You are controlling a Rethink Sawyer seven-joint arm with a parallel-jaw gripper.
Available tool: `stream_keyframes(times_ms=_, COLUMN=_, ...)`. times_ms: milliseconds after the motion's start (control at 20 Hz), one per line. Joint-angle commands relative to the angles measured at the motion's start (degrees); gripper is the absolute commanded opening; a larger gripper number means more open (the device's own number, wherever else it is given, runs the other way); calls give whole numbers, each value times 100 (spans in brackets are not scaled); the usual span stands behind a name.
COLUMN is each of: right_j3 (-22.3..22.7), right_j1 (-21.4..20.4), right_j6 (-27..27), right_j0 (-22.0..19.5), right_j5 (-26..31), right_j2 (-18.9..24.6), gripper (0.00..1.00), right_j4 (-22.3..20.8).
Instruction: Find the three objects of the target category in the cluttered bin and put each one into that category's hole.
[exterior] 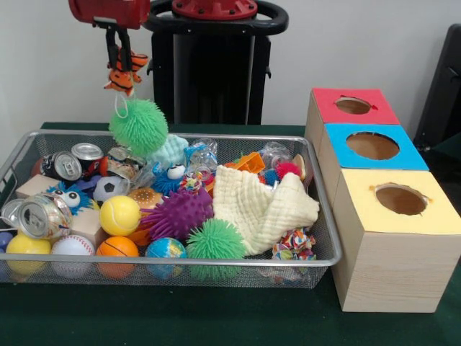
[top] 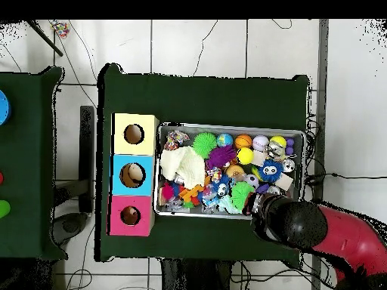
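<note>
Now we are seeing the bin (exterior: 324, 254) sitting on the table, just beside three boxes (exterior: 389, 249) and crammed with toys. Above its far left corner, our gripper (exterior: 121, 59) is pinching an orange striped toy (exterior: 124, 78), lifted clear.

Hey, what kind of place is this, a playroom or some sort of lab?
Most likely a robotics lab test setup, not a playroom. A red robot arm reaches over a green-covered table, a wire-mesh bin is crammed with toys, and three wooden sorting boxes with holes stand beside it.
</note>
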Motion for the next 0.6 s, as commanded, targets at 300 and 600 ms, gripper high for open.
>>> stream_keyframes(times_ms=300, right_j3=-1078, right_j1=373, right_j6=-867, right_j0=39, right_j5=1009, right_j2=497, gripper=0, right_j4=-156)
stream_keyframes(times_ms=600, right_j3=-1303, right_j1=548, right_j6=-826, right_j0=114, right_j5=1116, right_j2=526, gripper=0, right_j4=-180)
